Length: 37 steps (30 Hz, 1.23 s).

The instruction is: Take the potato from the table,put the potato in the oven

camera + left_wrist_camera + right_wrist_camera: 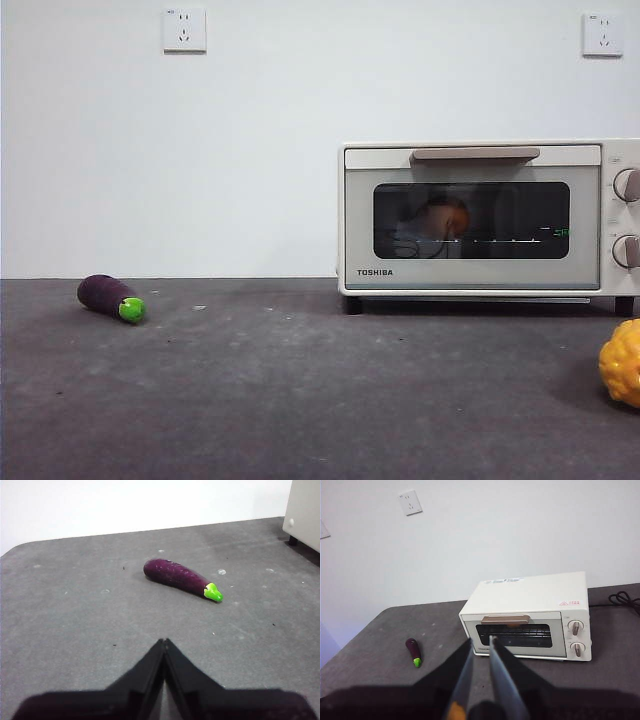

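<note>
A cream-white oven (480,215) stands on the right half of a dark grey bench (300,400), close to a white wall, with its door shut. Its beige bar handle (475,154) runs along the top of the door and two round knobs (627,185) sit one above the other on its right side. Through the dark door glass an orange-brown round shape, the potato (447,215), shows inside the oven toward the left of the window, partly dimmed by reflections. Well to the left of the oven a purple eggplant (110,297) lies on its side on the bench, its green tip pointing toward the viewer and to the right. At the right edge of the front view a bumpy yellow-orange lump (622,362) rests on the bench in front of the oven, cut off by the frame. The left pincer (164,642) hangs low over bare bench near the eggplant, its two black jaws pressed together and holding nothing. The right pincer (481,640) is raised high, facing the oven front from a distance, its jaws slightly apart and nothing between them
</note>
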Available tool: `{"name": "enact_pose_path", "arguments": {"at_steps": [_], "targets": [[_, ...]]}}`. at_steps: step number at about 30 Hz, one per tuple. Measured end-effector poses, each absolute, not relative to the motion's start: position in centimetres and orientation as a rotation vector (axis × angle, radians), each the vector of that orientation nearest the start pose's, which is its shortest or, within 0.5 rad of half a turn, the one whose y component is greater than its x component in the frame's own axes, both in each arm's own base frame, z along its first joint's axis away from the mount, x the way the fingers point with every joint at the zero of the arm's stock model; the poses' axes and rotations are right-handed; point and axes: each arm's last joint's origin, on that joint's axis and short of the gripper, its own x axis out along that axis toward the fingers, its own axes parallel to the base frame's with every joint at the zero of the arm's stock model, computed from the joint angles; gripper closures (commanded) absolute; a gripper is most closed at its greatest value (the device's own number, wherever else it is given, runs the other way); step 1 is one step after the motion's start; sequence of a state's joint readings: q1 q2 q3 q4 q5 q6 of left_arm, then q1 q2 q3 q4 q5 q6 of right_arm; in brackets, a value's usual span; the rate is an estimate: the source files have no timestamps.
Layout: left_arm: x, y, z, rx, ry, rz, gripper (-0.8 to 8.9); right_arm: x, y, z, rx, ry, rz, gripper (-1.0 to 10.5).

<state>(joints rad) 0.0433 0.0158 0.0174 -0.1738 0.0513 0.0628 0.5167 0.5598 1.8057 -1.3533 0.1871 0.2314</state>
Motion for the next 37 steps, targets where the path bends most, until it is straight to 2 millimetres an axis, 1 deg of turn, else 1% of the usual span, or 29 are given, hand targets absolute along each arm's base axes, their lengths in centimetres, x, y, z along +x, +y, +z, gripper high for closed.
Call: {"name": "enact_pose_path", "arguments": {"at_steps": [8,11,14,17,20,21,23,25,27,30,32,37], "targets": [[9.6,0.3,15.2,0.055,0.171,-0.013,8.17,-7.3,-4.8,48.5,0.183,0.137,0.311,8.8],[9.6,0.3,15.2,0.055,0.170,-0.013,8.17,-7.2,-4.9,48.5,0.122,0.124,0.274,8.8],[9.6,0.3,15.2,0.055,0.170,-0.013,8.17,-6.5,-4.6,48.1,0.061,0.141,0.202,8.8],[9.6,0.3,15.2,0.055,0.170,-0.013,8.17,-4.6,-3.2,47.5,0.011,0.139,0.119,8.8],[9.6,0.3,15.2,0.055,0.170,-0.013,8.17,-2.1,-1.7,46.8,-0.038,0.130,0.033,8.8],[9.6,0.3,15.2,0.055,0.170,-0.013,8.17,-0.9,-1.2,46.3,-0.052,0.127,0.004,8.8],[9.6,0.3,15.2,0.055,0.170,-0.013,8.17,0.9,-0.5,45.5,-0.057,0.117,-0.013,8.8],[9.6,0.3,15.2,0.055,0.170,-0.013,8.17,3.1,0.0,44.5,-0.053,0.094,0.004,8.8],[9.6,0.3,15.2,0.055,0.170,-0.013,8.17,5.1,0.3,43.3,-0.046,0.067,0.063,8.8],[9.6,0.3,15.2,0.055,0.170,-0.013,8.17,7.3,0.4,41.6,-0.043,0.035,0.169,8.8],[9.6,0.3,15.2,0.055,0.170,-0.013,8.17,8.2,0.4,40.7,-0.052,0.014,0.208,8.8],[9.6,0.3,15.2,0.055,0.169,-0.013,8.17,10.0,0.0,38.7,-0.103,-0.050,0.182,8.8]]}}
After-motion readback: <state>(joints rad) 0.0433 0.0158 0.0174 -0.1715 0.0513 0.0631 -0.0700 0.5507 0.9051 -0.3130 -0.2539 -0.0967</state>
